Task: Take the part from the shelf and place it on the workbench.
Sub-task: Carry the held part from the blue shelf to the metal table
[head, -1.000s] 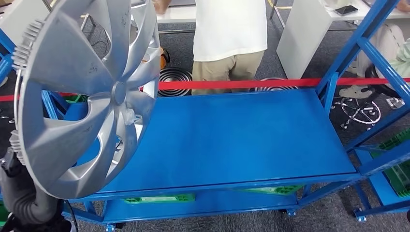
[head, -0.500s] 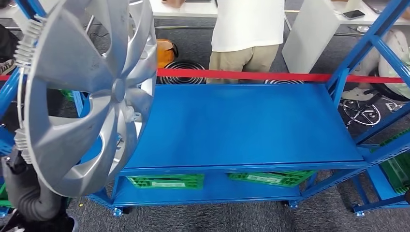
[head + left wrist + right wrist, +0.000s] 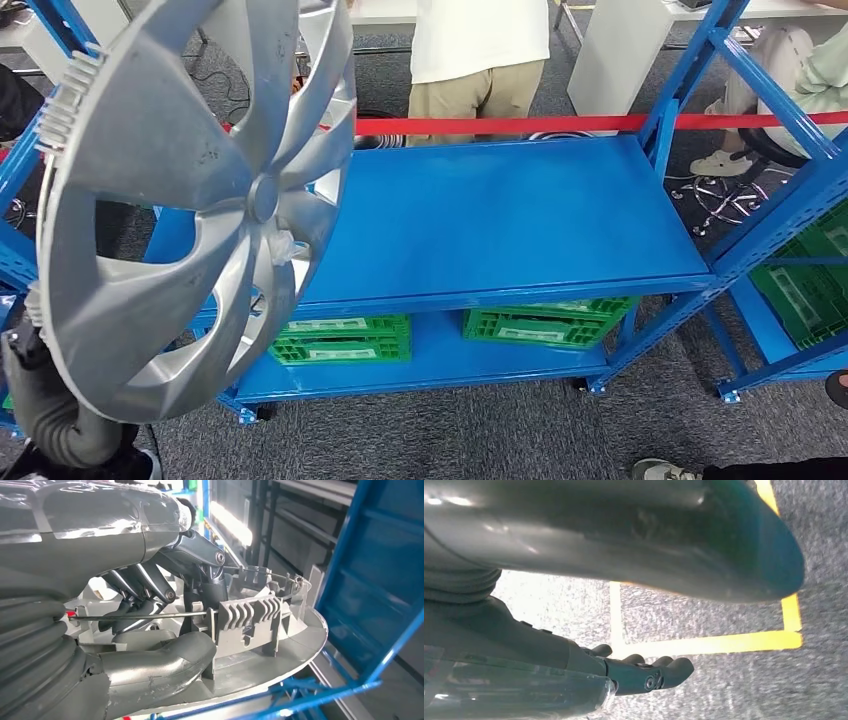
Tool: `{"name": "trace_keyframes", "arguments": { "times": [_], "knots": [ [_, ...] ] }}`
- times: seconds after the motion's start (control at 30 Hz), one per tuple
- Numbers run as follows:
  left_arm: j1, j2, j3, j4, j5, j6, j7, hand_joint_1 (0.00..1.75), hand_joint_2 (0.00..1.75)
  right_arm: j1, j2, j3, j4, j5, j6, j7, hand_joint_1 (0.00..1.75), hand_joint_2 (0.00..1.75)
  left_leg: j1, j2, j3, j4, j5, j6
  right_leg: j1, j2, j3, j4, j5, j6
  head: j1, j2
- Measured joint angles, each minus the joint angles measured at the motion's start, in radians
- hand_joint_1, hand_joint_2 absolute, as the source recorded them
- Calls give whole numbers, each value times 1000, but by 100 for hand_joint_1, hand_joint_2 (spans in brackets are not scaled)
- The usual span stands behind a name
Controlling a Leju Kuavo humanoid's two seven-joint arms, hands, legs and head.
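Hubcap [image 3: 190,200] on edge, face rightward

Grey ribbed wrist cover [image 3: 35,645], dark metal fingers [image 3: 150,582].

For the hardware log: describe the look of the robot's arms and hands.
The left hand has a glossy silver-grey shell, a grey ribbed wrist cover, a thick grey thumb and dark metallic fingers with round pivot pins. The right hand is dark, under a glossy cover.
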Motion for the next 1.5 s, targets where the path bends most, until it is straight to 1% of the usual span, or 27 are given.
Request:
{"name": "trace_keyframes", "arguments": {
  "times": [0.03,0.1,0.17,0.23,0.3,0.37,0.43,0.47,0.5,0.53,0.57,0.63,0.7,0.8,0.83,0.9,0.97,1.0,1.07,1.13,1.2,1.23,1.3,1.33,1.37,1.47,1.5],
  "knots": [
    [-7,-1,-3,3,2,-5,0,175,175,0,-3,0,0,-6,0,-3,0,0,2,0,14,11,21,-3,-2,0,-19,7,9,3,-3,0],
    [-20,-2,-8,10,5,-10,-1,175,175,0,-6,0,0,-13,-1,-8,0,0,7,1,96,-67,76,-7,-6,0,-54,23,24,12,-9,0],
    [-31,-3,-12,17,7,-12,-1,175,175,0,-9,0,0,-15,-2,-13,0,0,7,0,207,-214,83,-5,-10,1,-73,31,38,25,-12,0],
    [-38,-5,-16,25,8,-16,-4,175,175,-1,-10,0,0,-15,-4,-19,0,0,-1,-4,258,-302,71,6,-16,2,-82,25,60,38,-12,0],
    [-43,-6,-18,30,8,-22,-8,175,175,-1,-10,0,-1,-15,-6,-23,0,0,-1,-6,253,-327,85,21,-19,4,-90,17,71,51,-15,0],
    [-47,-6,-19,34,10,-26,-12,175,175,0,-9,0,-1,-16,-8,-24,0,0,5,-6,241,-343,103,38,-19,7,-112,56,21,62,-8,0],
    [-49,-7,-20,40,11,-29,-15,175,175,2,-9,0,-1,-17,-8,-24,0,0,6,-6,221,-346,118,46,-21,7,-151,181,-72,70,9,0],
    [-49,-7,-20,43,11,-30,-16,175,175,3,-9,0,-1,-18,-9,-24,0,0,7,-5,209,-343,126,47,-22,7,-167,249,-104,74,15,0],
    [-49,-8,-20,47,11,-32,-16,175,175,4,-10,0,-1,-20,-10,-24,0,0,7,-5,197,-339,132,45,-22,7,-171,296,-115,76,20,0],
    [-49,-9,-21,50,12,-33,-16,175,175,4,-10,-1,-2,-22,-11,-24,0,0,8,-5,185,-333,138,43,-23,7,-158,306,-105,78,23,0],
    [-49,-9,-21,54,11,-35,-16,175,175,4,-11,-1,-2,-25,-12,-24,0,0,9,-6,174,-327,142,39,-24,7,-128,278,-81,79,26,0],
    [-49,-9,-21,58,11,-38,-16,175,175,2,-14,-1,-2,-29,-14,-26,0,0,11,-10,153,-313,150,30,-26,8,-31,142,-39,81,34,0],
    [-50,-10,-21,58,11,-40,-17,175,175,0,-16,-1,-2,-34,-16,-31,0,0,10,-13,138,-302,160,16,-25,11,36,30,-36,74,42,0],
    [-50,-10,-20,60,11,-41,-18,175,175,-1,-17,-1,-2,-37,-20,-40,0,0,13,-13,124,-296,172,-5,-20,11,30,13,-33,49,38,0],
    [-50,-10,-20,62,11,-41,-19,175,175,-1,-18,-1,-1,-38,-20,-41,0,0,15,-9,115,-284,155,-9,-20,8,20,13,-25,38,33,0],
    [-50,-11,-20,65,11,-43,-22,175,175,-1,-20,-1,-1,-39,-22,-42,0,0,16,-2,85,-206,70,-13,-18,4,-4,12,-3,19,18,0],
    [-50,-11,-20,68,12,-46,-25,175,175,-1,-22,-1,-1,-40,-27,-44,0,0,15,0,53,-76,-24,-13,-12,4,-34,14,20,11,2,0],
    [-50,-11,-20,70,12,-47,-26,175,175,0,-23,-1,-1,-40,-29,-46,0,0,14,0,48,-25,-41,-12,-9,4,-50,16,31,10,-4,0],
    [-50,-12,-20,76,13,-47,-27,175,175,0,-24,-1,-1,-40,-34,-51,0,0,12,0,81,-7,-6,-6,-3,4,-83,22,52,10,-14,0],
    [-50,-12,-20,80,13,-47,-28,175,175,0,-25,-1,-1,-40,-37,-57,0,0,6,-1,174,-110,45,8,0,6,-112,31,71,13,-21,0],
    [-51,-12,-20,82,15,-48,-29,175,175,0,-26,-1,-2,-40,-38,-62,0,0,-2,-2,276,-257,39,21,1,9,-130,38,90,21,-24,0],
    [-51,-12,-19,82,16,-49,-31,175,175,0,-26,-1,-2,-40,-38,-64,0,0,-7,-4,303,-304,28,26,1,9,-135,37,102,26,-24,0],
    [-51,-13,-20,82,18,-50,-35,175,175,2,-28,-2,-2,-42,-38,-66,0,0,-9,-6,304,-333,32,36,-1,9,-141,29,124,38,-24,0],
    [-51,-13,-20,83,18,-50,-37,175,175,4,-30,-2,-2,-43,-38,-67,0,0,-8,-7,294,-335,45,43,-2,9,-146,30,117,44,-24,0],
    [-51,-14,-20,83,18,-50,-37,175,175,6,-31,-2,-2,-45,-38,-67,0,0,-6,-7,281,-337,60,50,-4,9,-152,48,86,51,-21,0],
    [-50,-18,-20,84,19,-51,-37,175,175,8,-33,-1,-2,-46,-38,-68,0,0,-5,-10,232,-335,102,63,-8,8,-184,219,-76,67,-4,0],
    [-49,-18,-21,86,19,-51,-37,175,175,7,-34,-1,-2,-46,-38,-68,0,0,-6,-12,215,-332,116,63,-9,8,-189,282,-101,69,2,0]
  ]
}}
